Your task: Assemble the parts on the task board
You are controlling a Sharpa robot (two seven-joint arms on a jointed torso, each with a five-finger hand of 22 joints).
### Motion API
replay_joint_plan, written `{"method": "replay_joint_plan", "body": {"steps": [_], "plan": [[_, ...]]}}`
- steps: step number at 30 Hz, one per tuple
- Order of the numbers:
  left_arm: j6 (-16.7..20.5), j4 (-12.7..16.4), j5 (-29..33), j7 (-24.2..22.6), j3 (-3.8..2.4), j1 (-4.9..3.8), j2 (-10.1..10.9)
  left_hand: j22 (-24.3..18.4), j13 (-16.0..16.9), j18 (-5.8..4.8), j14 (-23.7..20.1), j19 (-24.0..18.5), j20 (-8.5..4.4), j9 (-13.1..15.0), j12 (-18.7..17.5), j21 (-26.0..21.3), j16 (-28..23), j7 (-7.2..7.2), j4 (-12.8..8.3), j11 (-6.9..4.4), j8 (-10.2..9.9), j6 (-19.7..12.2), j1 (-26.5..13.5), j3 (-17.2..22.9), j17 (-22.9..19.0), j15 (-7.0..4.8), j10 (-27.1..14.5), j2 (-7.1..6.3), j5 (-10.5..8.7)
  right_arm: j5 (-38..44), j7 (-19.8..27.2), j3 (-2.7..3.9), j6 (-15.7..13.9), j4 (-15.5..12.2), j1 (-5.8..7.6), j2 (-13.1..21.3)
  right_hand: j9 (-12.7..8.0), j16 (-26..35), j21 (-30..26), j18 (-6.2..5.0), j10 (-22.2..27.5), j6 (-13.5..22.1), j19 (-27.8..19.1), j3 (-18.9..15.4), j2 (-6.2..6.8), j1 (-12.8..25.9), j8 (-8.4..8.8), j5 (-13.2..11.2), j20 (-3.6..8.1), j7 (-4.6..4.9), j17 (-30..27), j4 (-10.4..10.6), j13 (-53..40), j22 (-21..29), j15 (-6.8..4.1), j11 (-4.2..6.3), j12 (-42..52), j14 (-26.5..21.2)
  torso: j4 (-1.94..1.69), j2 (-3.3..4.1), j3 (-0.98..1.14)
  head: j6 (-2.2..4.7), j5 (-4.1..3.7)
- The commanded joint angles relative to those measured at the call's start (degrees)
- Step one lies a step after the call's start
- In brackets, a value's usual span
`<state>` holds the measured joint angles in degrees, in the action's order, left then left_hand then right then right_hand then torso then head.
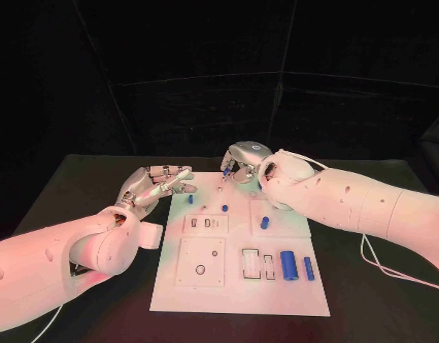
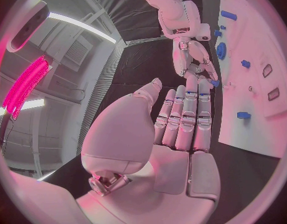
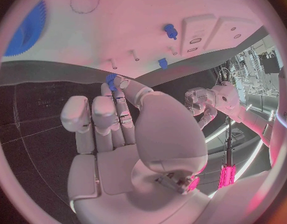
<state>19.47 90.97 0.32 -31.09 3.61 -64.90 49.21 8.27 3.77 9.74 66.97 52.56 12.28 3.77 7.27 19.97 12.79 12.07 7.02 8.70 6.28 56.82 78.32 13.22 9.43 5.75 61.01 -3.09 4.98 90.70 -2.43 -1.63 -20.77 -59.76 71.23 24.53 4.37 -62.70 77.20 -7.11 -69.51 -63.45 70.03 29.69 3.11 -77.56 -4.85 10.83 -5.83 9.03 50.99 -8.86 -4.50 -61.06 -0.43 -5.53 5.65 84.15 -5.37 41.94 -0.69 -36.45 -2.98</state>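
The white task board [image 1: 240, 293] lies in the middle of the black table. Two blue cylinders [image 1: 289, 265] lie side by side near its right front, another blue piece [image 1: 265, 222] sits further back, and small blue pegs [image 1: 191, 199] stand near the far edge. My right hand [image 1: 242, 164] hovers over the board's far edge, and thumb and finger pinch a small blue part [image 3: 111, 78]. A blue gear [image 3: 28, 27] lies on the board close by. My left hand [image 1: 158, 182] hangs at the board's far left corner, fingers [image 2: 183, 119] straight, holding nothing.
A white cable [image 1: 385, 268] trails over the table right of the board, under my right arm. Bare black table [image 1: 96, 186] runs left of the board. Recessed slots and plates [image 1: 201, 261] cover the board's front half.
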Motion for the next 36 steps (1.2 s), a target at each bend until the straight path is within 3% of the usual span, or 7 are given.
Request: {"method": "replay_joint_plan", "body": {"steps": [1, 17, 28, 36], "plan": [[-0.79, 0.15, -0.28, -0.23, -0.06, -0.13, -0.04, -0.07, -0.07, 0.78, 0.36, 0.46, -0.04, -0.05, -0.31, -0.12, -0.21, 0.31, -0.35, 0.24, -0.26, -0.03, -0.26, -0.10, 0.05, 0.01, 0.25, 0.00, 0.18, 0.25, 0.21, 0.03, 2.66, 0.39, 0.13, -0.44, -0.09, -0.42, 0.25, 1.08, -0.39, 0.06, 0.02, -0.06, 0.50, 0.21, 0.39, -0.15, -0.24, 0.11, 0.08, 0.32, -0.08, -0.12, 0.33, 0.70, 0.07, 0.57, -0.01, 0.06, 0.02, -0.12, -0.06], [-0.87, -0.08, -0.28, -0.18, -0.06, -0.14, -0.25, -0.07, -0.07, 0.78, 0.36, 0.46, -0.04, -0.05, -0.31, -0.12, -0.21, 0.31, -0.35, 0.24, -0.26, -0.03, -0.26, -0.10, 0.05, 0.01, 0.25, 0.00, 0.18, 0.95, -0.11, 0.01, 4.97, 1.37, 0.12, -2.08, -0.09, -0.59, 0.26, 1.07, -0.35, 0.05, -0.05, -0.29, 0.68, 0.45, 0.42, -0.22, -0.28, 0.09, 0.17, 0.49, -0.07, -0.12, 0.34, 0.71, 0.00, 0.53, -0.05, -0.01, -0.01, -0.45, 0.02], [-1.07, -0.22, -0.28, -0.04, -0.06, -0.14, -0.37, -0.07, -0.07, 0.78, 0.36, 0.46, -0.04, -0.05, -0.31, -0.12, -0.21, 0.31, -0.35, 0.24, -0.26, -0.03, -0.26, -0.10, 0.05, 0.01, 0.25, 0.00, 0.18, 2.53, -2.46, 0.00, 5.09, 3.34, 0.11, -3.26, -0.22, -0.78, 0.32, 1.08, 0.44, 0.66, -0.16, -0.46, 0.79, 0.75, 0.81, -0.20, -0.42, 0.23, 0.02, 0.92, 0.14, -0.20, 0.50, 0.51, -0.56, 0.34, 0.01, 0.05, -0.02, -0.45, 0.07], [-1.24, -0.36, -0.28, 0.10, -0.06, -0.14, -0.43, -0.11, -0.06, 0.77, 0.36, 0.47, -0.03, -0.04, -0.42, -0.15, -0.34, 0.33, -0.49, 0.25, -0.34, 0.00, -0.22, -0.04, 0.09, 0.02, 0.29, -0.03, 0.17, 4.58, -4.37, 0.00, 3.85, 3.28, 0.10, -3.37, -0.25, -1.09, 0.42, 1.12, 0.58, 0.83, -0.07, -0.45, 0.90, 0.75, 0.89, 0.00, -0.46, 0.27, 0.32, 0.94, 0.18, -0.39, 0.54, 0.46, -0.67, 0.36, 0.05, 0.07, 0.01, -0.51, 0.09]]}}
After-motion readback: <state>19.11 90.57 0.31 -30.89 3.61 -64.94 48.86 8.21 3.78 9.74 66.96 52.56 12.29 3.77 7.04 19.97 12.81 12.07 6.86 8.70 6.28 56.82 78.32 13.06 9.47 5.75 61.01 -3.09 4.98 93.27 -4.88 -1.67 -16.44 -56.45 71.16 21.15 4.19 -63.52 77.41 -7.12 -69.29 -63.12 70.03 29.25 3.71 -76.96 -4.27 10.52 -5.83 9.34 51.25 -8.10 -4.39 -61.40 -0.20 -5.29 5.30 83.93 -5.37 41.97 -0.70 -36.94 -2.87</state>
